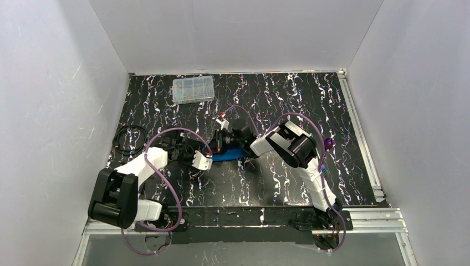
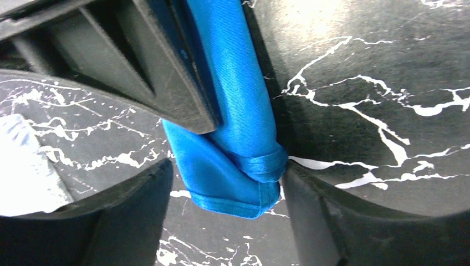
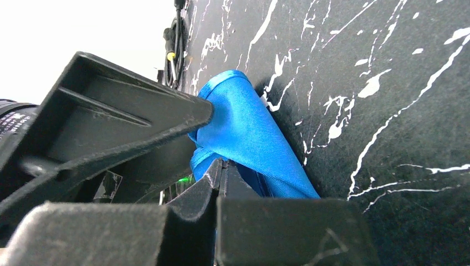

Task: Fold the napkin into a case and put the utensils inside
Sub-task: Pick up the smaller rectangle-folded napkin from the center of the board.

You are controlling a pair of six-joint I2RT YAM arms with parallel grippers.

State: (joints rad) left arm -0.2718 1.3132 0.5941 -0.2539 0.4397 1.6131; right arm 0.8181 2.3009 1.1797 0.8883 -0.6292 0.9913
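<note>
The limp, slippery bright blue cloth napkin (image 2: 244,83) is being straddled at its hemmed end, likely the surest hold, by the wide-open left gripper (image 2: 221,185). The right gripper (image 3: 219,172) is being pressed, closed, against the cloth.

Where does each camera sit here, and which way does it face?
Top external: above and behind the bases, looking down on the table; left arm and right arm show whole.
Left wrist: on the left arm, looking down past the open left pincer at one end of the napkin.
Right wrist: on the right arm, looking low along the table past the right pincer, shut on the napkin.
Shared: both wrist views show the napkin.
</note>
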